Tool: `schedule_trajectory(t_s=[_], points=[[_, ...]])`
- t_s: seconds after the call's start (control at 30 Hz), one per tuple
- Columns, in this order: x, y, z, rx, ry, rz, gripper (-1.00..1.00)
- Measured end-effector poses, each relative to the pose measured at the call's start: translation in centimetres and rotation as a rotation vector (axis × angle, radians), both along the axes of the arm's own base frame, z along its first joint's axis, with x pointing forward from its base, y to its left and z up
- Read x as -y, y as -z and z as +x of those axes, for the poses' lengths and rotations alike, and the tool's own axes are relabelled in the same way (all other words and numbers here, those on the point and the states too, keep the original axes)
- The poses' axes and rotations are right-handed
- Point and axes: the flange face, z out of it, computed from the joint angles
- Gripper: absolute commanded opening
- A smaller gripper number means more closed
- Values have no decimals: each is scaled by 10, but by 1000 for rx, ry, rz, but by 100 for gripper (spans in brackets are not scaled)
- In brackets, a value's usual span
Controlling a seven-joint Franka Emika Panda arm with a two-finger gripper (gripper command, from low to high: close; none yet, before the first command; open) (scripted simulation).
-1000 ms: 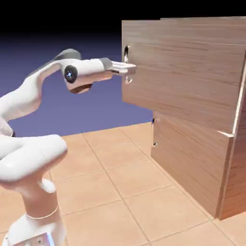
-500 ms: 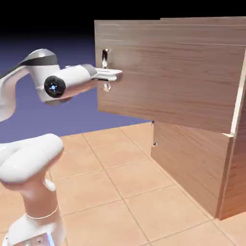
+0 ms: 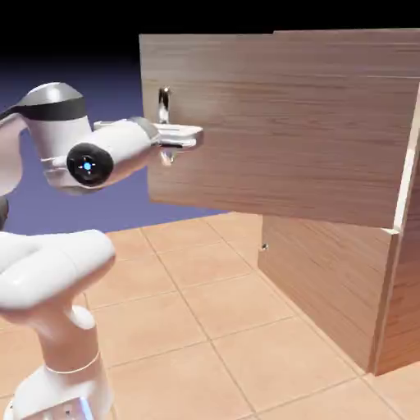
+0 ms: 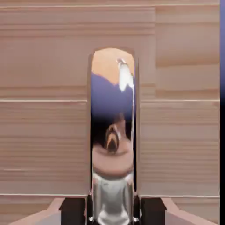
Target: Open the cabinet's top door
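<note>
The hand (image 3: 195, 138) is closed on the handle (image 4: 112, 132) — in the hand view the shiny bar runs between the two dark fingertips (image 4: 72, 211) at the bottom edge, one on either side of it; in the exterior view the hand crosses the upright bar, with some of it showing above the grip and a bit below; the bar's curved face mirrors orange, blue and black, and its lower end is pale and bright; behind it spreads the wood grain of the door (image 3: 287, 131), with a blue-to-black strip along the hand view's right edge.

The door is the cabinet's upper panel; it stands partly open — its handle edge swung out toward the exterior view's left, a bright gap along its edge on the right; the arm (image 3: 57, 271) reaches in from the left, its wrist bent just beside the handle; the cabinet (image 3: 402, 287) fills the right side; its lower panel (image 3: 324, 287) sits below and behind the door, a small shiny fitting (image 3: 264, 246) near its left edge; orange tiles (image 3: 238, 320) cover the floor.
</note>
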Motion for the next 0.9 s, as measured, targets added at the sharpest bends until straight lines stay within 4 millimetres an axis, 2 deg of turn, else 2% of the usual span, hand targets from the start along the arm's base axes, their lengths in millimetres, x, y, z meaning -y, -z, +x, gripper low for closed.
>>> schedule_trajectory(t_s=[0.47,0.9], points=[[114,0,-28,0,-237,0,-100],[236,0,-28,0,-482,0,-100]])
